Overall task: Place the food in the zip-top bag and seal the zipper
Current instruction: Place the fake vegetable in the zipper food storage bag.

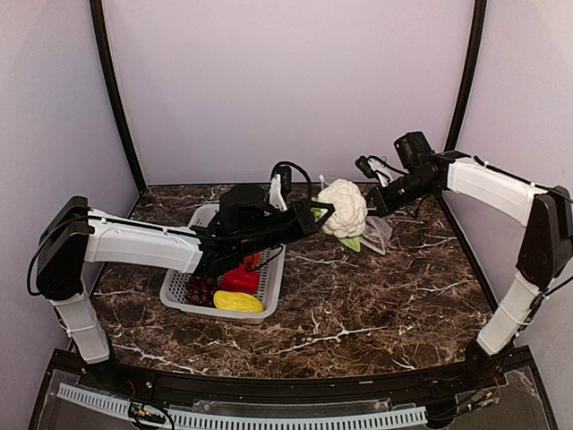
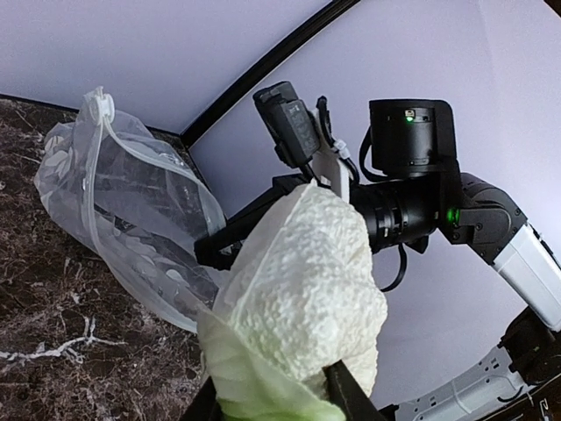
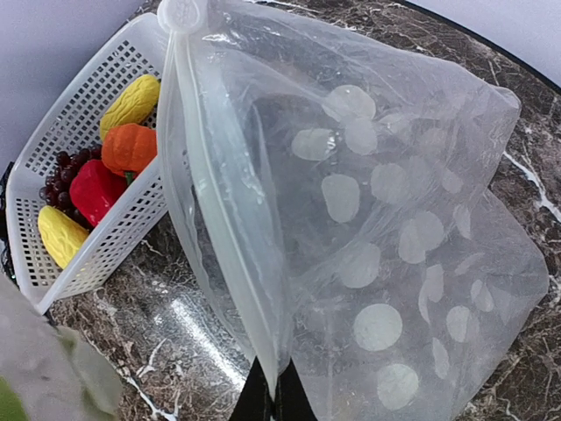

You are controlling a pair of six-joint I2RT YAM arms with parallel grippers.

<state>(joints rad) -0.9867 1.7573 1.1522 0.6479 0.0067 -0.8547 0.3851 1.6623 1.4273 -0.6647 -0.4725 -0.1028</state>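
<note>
Pale perforated basket (image 1: 176, 288) on dark marble table (image 1: 376, 305)

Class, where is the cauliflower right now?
Top view, back centre: the cauliflower sits in the left gripper, between the basket on the left and the bag on the right.

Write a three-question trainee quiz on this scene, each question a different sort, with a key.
1. True or false: the cauliflower lies in the basket.
2. The left gripper holds: A basket, B cauliflower, C bag.
3. Fill in: the right gripper is shut on the ____.

Key: 1 false, it is held in the air beside the basket; 2 B; 3 bag.
</note>
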